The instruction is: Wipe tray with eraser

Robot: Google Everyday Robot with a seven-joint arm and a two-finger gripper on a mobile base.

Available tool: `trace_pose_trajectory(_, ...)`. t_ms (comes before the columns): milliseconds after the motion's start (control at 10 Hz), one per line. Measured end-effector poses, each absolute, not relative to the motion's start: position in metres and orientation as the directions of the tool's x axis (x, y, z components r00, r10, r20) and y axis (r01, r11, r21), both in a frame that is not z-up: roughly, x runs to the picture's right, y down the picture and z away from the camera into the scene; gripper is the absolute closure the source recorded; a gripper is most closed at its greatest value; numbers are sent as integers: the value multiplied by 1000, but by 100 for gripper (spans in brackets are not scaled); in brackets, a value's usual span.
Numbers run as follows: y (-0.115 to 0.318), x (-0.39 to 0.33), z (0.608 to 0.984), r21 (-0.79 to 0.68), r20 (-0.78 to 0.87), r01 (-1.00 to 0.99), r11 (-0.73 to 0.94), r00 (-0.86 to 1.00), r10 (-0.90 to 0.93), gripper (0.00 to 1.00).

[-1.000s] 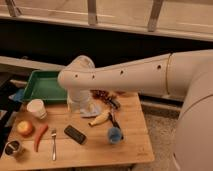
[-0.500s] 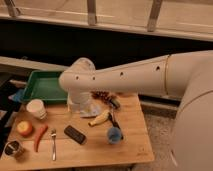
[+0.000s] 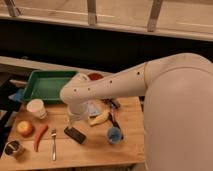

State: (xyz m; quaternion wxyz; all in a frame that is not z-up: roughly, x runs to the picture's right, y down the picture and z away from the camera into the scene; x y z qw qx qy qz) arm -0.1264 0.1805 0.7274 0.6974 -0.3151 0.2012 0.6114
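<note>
Gripper [image 3: 76, 119] hangs at the end of the white arm [image 3: 107, 89], pointing down over the middle of the wooden table [image 3: 95, 152]. Its tip hangs above a pale crinkled packet [image 3: 93, 107], and whether it is wide, narrow or holding anything cannot be told from here. Just in front of it, toward the near edge, lies the black eraser [image 3: 75, 134], flat on the wood and apart from the gripper. A banana [image 3: 99, 118] lies just to the right of the gripper, with a blue cup [image 3: 115, 134] nearer the front edge beyond it. The green tray [image 3: 35, 90] rests at the back left corner, behind the gripper. A white cup [image 3: 36, 107] stands in front of the tray by the left edge. Along that left edge toward the front corner come an orange fruit [image 3: 25, 128], a red pepper [image 3: 40, 136], a fork [image 3: 53, 143] and a small metal tin [image 3: 15, 148].
</note>
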Motion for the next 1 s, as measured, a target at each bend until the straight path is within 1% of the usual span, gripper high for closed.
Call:
trace_pose_trajectory(300,201,-123,743,-174,-705,-983,54,163,690,35)
trace_pose_trajectory(700,200,-124,744,-173,-704,-983,53,161,692,35)
trace_pose_trajectory(1000,199,-140,752,-172,-689,-977,129,213,693,35)
